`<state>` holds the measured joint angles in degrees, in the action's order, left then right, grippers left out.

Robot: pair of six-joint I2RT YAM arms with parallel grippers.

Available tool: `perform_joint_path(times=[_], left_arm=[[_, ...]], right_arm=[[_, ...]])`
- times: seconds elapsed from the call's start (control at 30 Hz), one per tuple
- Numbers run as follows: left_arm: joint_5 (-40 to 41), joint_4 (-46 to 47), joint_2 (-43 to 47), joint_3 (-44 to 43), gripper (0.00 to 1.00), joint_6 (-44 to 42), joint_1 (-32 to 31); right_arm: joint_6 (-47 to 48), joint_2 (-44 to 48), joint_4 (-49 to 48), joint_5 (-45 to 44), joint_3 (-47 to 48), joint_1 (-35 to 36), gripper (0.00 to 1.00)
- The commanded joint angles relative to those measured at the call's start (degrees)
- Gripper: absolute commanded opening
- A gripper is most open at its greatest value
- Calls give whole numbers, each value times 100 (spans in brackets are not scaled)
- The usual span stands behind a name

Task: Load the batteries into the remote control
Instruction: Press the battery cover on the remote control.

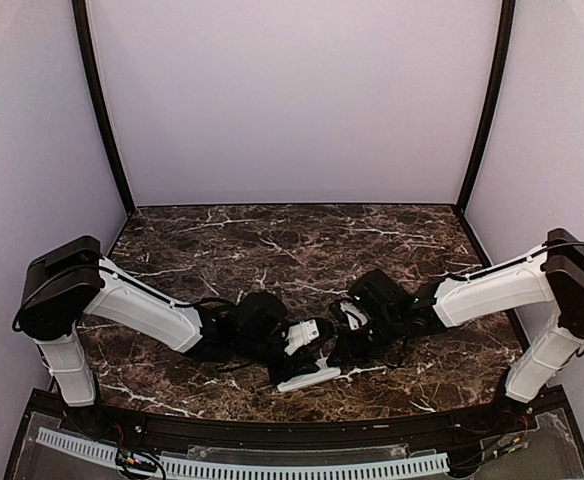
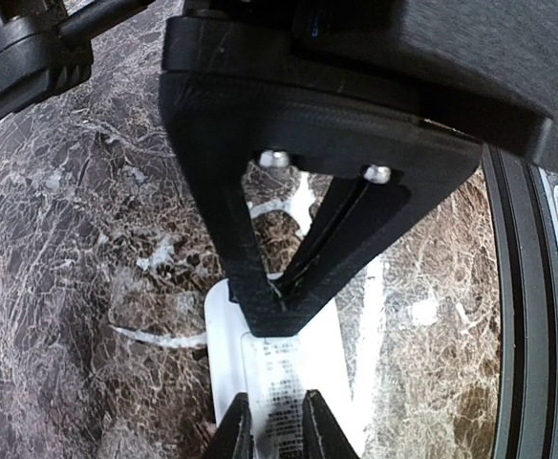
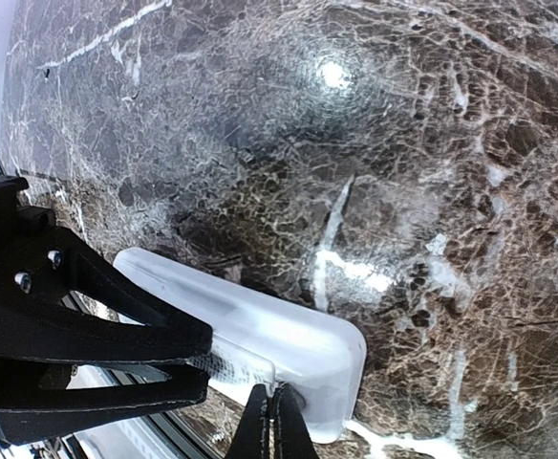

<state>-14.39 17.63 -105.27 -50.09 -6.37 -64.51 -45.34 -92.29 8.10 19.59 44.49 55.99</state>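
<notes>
Remote control (image 2: 287, 378) betw. left tool (image 2: 279, 428) tips.

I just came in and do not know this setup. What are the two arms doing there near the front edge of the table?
Both arms meet low near the front edge of the marble table. The left hand grips the white remote control, whose printed label faces that wrist's camera. The right hand is shut, and its tips sit right at the remote, touching it or nearly so. No batteries show in any view, so I cannot tell whether one is already loaded.
</notes>
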Motion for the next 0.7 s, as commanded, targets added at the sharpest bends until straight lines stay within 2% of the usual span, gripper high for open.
perform_joint_path(times=[0.0,0.13,0.4,0.5,0.57,0.6,0.67], left_arm=[[-141,-1078,-164,332,17,22,-114],[-148,-1069,-180,333,17,30,-114],[-154,-1089,-167,317,17,22,-114],[-125,-1101,-89,334,18,39,-114],[-86,-1110,86,352,26,121,-114],[-52,-1115,251,368,35,196,-114],[7,-1166,525,371,44,273,-114]], right_arm=[[-276,-499,-766,340,-308,242,0],[-473,-587,-1311,549,-421,276,0],[-509,-636,-1314,603,-415,285,0],[-319,-554,-921,447,-325,262,0],[-130,-417,-461,221,-231,210,0],[-43,-342,-273,116,-190,205,0],[67,-240,-100,22,-137,211,0]])
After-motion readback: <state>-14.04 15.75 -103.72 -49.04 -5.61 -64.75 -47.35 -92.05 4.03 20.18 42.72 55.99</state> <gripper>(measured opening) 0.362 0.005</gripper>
